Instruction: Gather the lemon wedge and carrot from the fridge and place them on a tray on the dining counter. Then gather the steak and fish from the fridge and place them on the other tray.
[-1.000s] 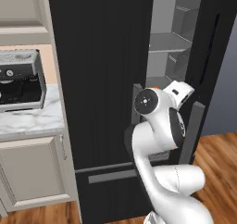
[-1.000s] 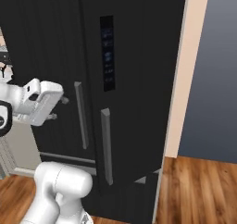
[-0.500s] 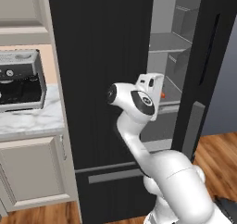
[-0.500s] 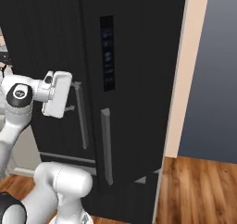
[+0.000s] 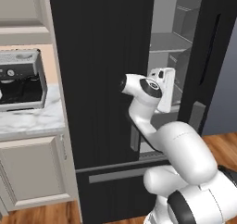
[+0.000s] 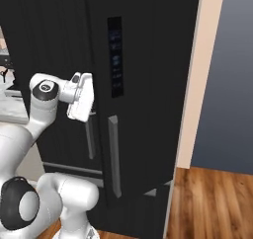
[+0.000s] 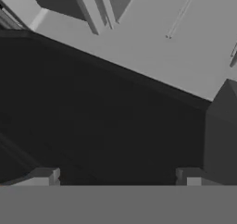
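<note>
The black fridge [image 5: 102, 56] stands in front of me with its right door [image 6: 148, 85] swung open, baring grey shelves [image 5: 169, 42]. My gripper [image 5: 167, 90] hangs at the mouth of that opening at mid height, pointing rightward, toward the open door; the right base view has the gripper [image 6: 85, 97] beside the open door's grey handle [image 6: 114, 159]. In the hand view my gripper [image 7: 116, 177] is open, its fingertips [image 7: 44, 177] wide apart with nothing between them, facing a dark surface below a pale grey shelf [image 7: 139, 33]. The lemon wedge, carrot, steak, fish, trays and dining counter are out of view.
A coffee machine [image 5: 18, 79] sits on a small marble worktop [image 5: 32, 121] over beige cabinets [image 5: 32, 172] left of the fridge. The fridge's bottom drawer has a grey bar handle [image 5: 125, 174]. A beige wall edge [image 6: 192, 85] and wooden floor [image 6: 212, 203] lie to the right.
The arm has risen and folded forward, carrying the hand rightward up to the fridge opening. The jaws have stayed open.
</note>
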